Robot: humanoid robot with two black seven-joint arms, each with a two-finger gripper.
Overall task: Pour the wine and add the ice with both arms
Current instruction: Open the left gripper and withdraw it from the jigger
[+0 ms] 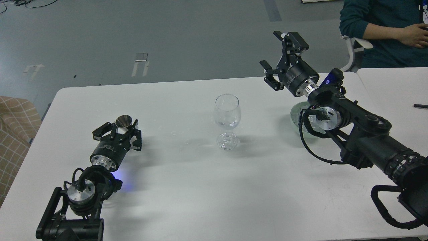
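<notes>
A: Where is the wine glass (227,120)?
B: Upright mid-worktop (200,187), stem vertical, between both arms, mouth up.
A: And the tools?
B: The left tool (117,131) grips a small metal cup (123,121), left of the glass. The right tool (282,60) hangs open, above a glass bowl (296,112); ice isn't discernible.

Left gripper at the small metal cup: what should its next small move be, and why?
Probably set the small metal cup down and let go of it. The left gripper hovers low above the table with its fingers around the cup, and the wine glass looks empty.
</notes>
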